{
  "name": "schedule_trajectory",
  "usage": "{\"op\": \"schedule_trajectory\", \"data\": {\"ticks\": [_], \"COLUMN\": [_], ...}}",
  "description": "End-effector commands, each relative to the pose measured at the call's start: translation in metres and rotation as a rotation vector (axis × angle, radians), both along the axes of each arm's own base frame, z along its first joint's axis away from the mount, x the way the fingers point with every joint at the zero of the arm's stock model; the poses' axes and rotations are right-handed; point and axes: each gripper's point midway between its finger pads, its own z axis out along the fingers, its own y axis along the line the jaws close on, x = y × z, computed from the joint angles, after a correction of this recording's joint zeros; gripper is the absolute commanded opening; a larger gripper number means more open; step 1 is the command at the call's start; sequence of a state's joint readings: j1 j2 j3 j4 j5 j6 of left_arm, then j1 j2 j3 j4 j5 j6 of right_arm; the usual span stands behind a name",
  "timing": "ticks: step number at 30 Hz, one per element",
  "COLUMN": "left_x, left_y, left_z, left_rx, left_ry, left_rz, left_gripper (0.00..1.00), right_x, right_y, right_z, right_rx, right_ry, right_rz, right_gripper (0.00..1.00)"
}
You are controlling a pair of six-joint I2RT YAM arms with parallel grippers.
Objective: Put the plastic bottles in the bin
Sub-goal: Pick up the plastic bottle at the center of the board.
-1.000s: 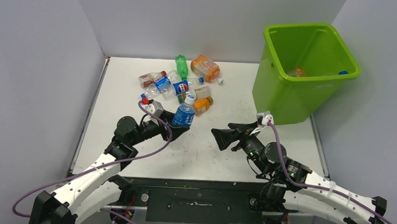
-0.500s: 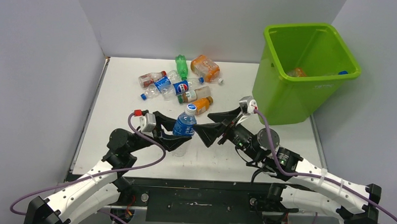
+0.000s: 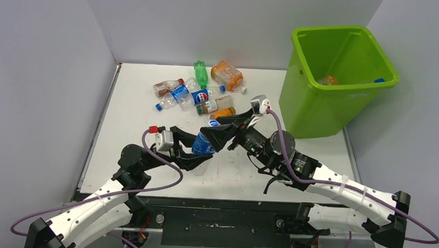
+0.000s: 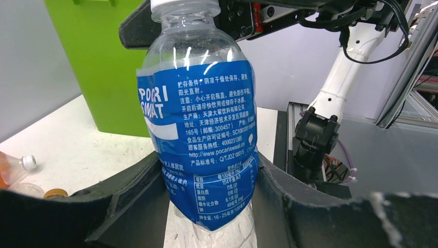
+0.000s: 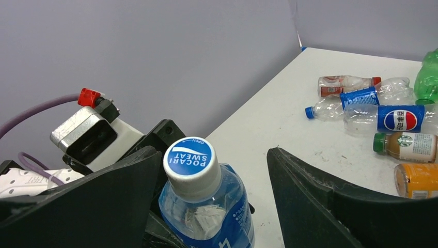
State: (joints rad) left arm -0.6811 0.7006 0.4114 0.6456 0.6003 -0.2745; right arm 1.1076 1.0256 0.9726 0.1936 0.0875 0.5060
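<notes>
The blue-label bottle (image 4: 201, 134) stands straight up with its cap (image 5: 189, 160) on top, near the front middle of the table (image 3: 134, 98). The left gripper (image 3: 199, 152) holds it around its lower half, with the bottle squeezed between its 2 jaws. The right gripper (image 5: 209, 173) is at the top of the bottle. Its jaws are wide open, 1 on each side of the cap, with a gap on both sides, so it holds nothing. The bottle's long side runs up and down, across the right jaws. I think they only need to close to take it. The bin (image 3: 313, 108) sits on the right, nearer the right arm. The other bottles (image 3: 199, 92) lie at the back.
</notes>
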Motion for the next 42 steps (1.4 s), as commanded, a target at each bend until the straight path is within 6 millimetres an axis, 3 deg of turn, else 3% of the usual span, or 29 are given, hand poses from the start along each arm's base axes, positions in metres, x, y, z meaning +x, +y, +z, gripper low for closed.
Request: {"op": "schedule_trajectory", "data": {"ticks": [1,7,13,14,16,17,20,24,30,37,39,42], "left_x": [-0.003,-0.002,-0.002,-0.001,-0.002,-0.002,0.0,0.002,-0.007,0.0,0.003,0.009], "left_y": [0.0,-0.001,0.0,-0.001,-0.001,0.0,0.001,0.004,0.009,0.016,0.017,0.02], "left_z": [0.011,0.01,0.01,0.01,0.011,0.012,0.015,0.019,0.026,0.031,0.03,0.028], "left_rx": [-0.014,-0.008,-0.008,-0.008,-0.013,-0.016,-0.031,-0.038,-0.073,-0.09,-0.088,-0.081], "left_ry": [-0.041,-0.039,-0.04,-0.039,-0.031,-0.024,-0.004,0.004,-0.028,-0.02,-0.021,-0.024], "left_rz": [0.001,0.002,0.01,0.009,0.006,0.005,0.022,0.046,0.041,0.101,0.121,0.158], "left_gripper": [0.31,0.31,0.31,0.31,0.31,0.32,0.44,0.72,0.98,0.96,0.96,0.96], "right_x": [-0.001,0.005,0.003,0.003,0.005,0.005,0.006,0.003,0.003,0.009,0.013,0.02], "right_y": [-0.003,0.007,0.015,0.015,0.012,0.01,0.007,0.002,-0.01,-0.021,-0.029,-0.051], "right_z": [0.025,0.014,0.003,0.002,0.0,-0.002,-0.003,-0.004,0.011,0.033,0.047,0.088], "right_rx": [0.07,0.025,-0.023,-0.03,-0.035,-0.037,-0.052,-0.088,-0.109,-0.168,-0.181,-0.198], "right_ry": [-0.029,0.002,0.022,0.021,0.021,0.026,0.026,0.004,-0.03,-0.069,-0.092,-0.158], "right_rz": [-0.011,-0.018,0.011,0.008,-0.004,-0.013,-0.021,-0.015,-0.042,-0.094,-0.13,-0.217], "right_gripper": [0.73,0.53,0.48,0.39,0.11,0.06,0.05,0.05,0.05,0.05,0.05,0.05]}}
